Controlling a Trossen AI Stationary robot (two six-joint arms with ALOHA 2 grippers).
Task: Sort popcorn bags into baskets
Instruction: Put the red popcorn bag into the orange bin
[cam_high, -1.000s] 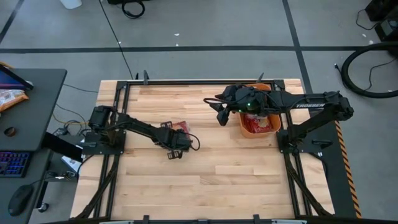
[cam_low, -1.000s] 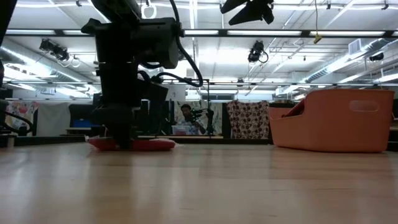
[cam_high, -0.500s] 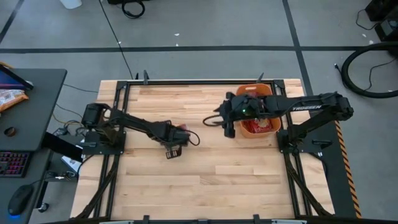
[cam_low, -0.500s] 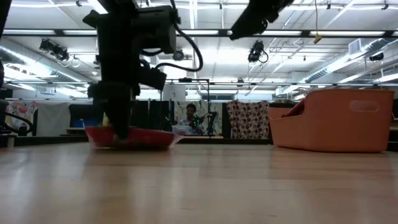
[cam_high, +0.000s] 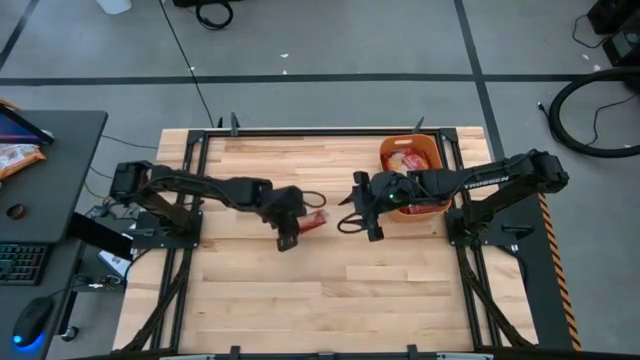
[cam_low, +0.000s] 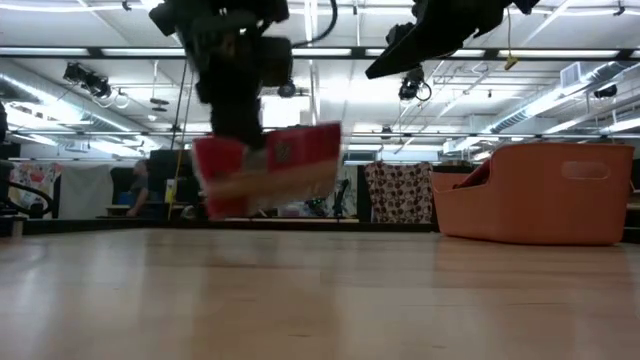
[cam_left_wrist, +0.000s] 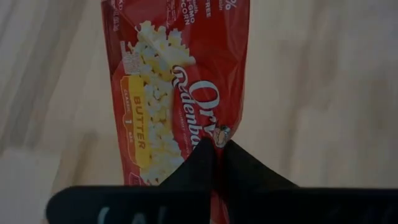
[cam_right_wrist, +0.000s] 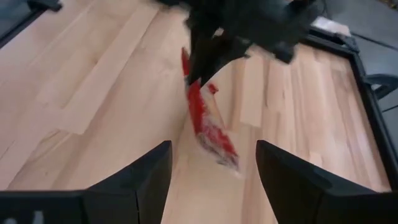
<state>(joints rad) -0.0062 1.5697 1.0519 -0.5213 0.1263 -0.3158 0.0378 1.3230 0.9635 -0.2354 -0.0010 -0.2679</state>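
One red popcorn bag (cam_low: 268, 170) with a yellow butter picture hangs in the air left of the table's middle, also seen in the high view as the bag (cam_high: 314, 220). My left gripper (cam_left_wrist: 218, 147) is shut on it. My right gripper (cam_high: 352, 216) hovers open just right of the bag, fingers spread wide in its wrist view, gripper (cam_right_wrist: 211, 180), facing the bag (cam_right_wrist: 208, 127). The orange basket (cam_high: 436, 158) stands on the table's far right with red packets (cam_high: 408, 160) inside. My left gripper pinches the popcorn bag between its two fingers beside one long edge (cam_left_wrist: 231, 127), coming from above and pointing down. The bag is lifted clear of the table, hanging tilted below the fingers (cam_low: 240, 125), its printed face toward the near edge.
The basket (cam_low: 535, 195) sits on the bare wood, right of both grippers. Black frame rails (cam_high: 205, 170) run along the table's left and right sides. A desk with a keyboard (cam_high: 20, 262) stands off the table's left.
My left gripper has lifted the popcorn bag off the table and carried it toward the right, the bag going from flat on the wood to hanging tilted in the air. My right gripper has moved from beside the basket toward the near edge, close to the bag.
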